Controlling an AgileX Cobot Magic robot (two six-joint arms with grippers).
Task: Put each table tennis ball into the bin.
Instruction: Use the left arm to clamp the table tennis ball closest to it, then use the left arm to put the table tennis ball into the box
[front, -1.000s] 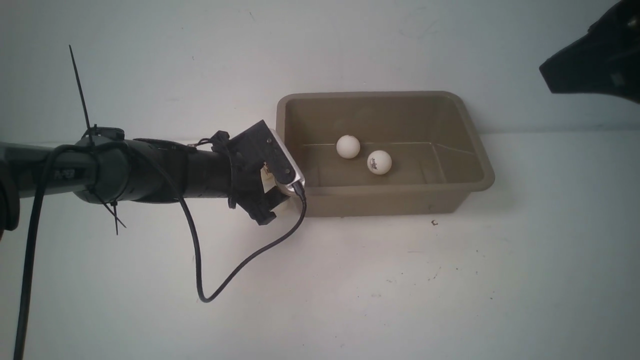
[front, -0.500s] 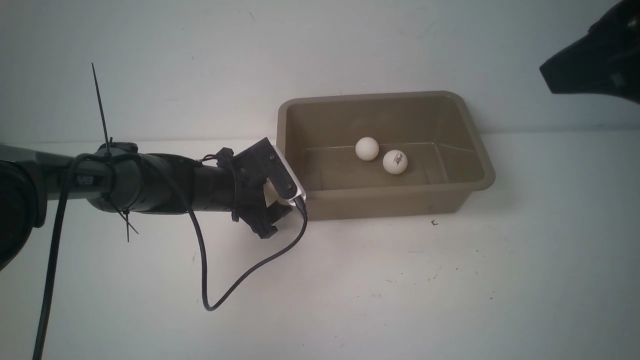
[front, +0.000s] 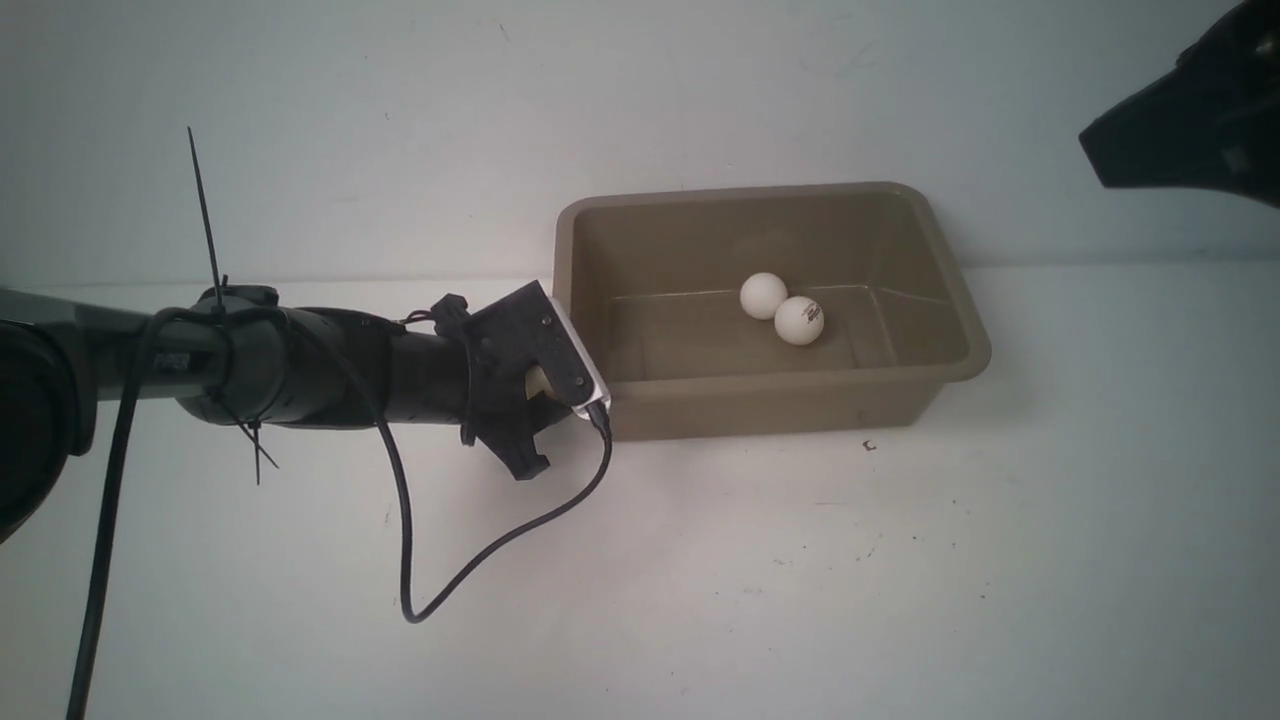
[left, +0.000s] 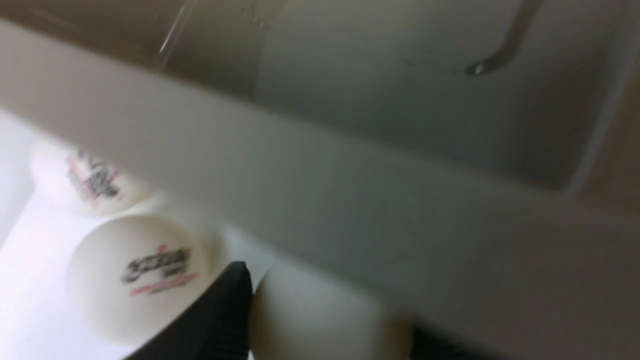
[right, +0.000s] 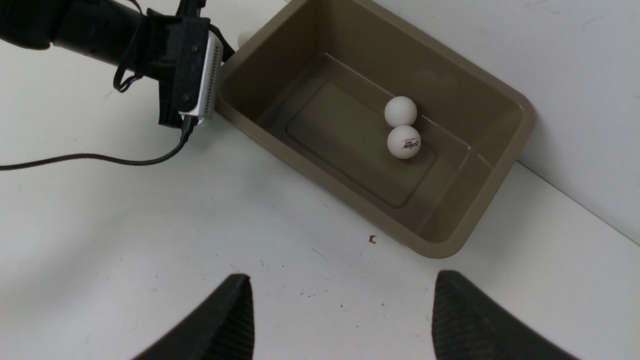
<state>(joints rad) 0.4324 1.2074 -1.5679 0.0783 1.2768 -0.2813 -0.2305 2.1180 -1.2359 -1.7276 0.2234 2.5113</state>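
Table tennis ball (left: 140, 280), black-red lettering unreadable

The blurred bin rim (left: 320, 200) half hides one logo ball (left: 85, 185); the left pincer's (left: 332, 332) held ball (left: 320, 310) is cropped.

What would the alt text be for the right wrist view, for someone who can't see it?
A brown-grey bin on a white table holds two white table tennis balls, touching each other. The left arm reaches to one corner of the bin, and the right claw hangs open and empty in the foreground.
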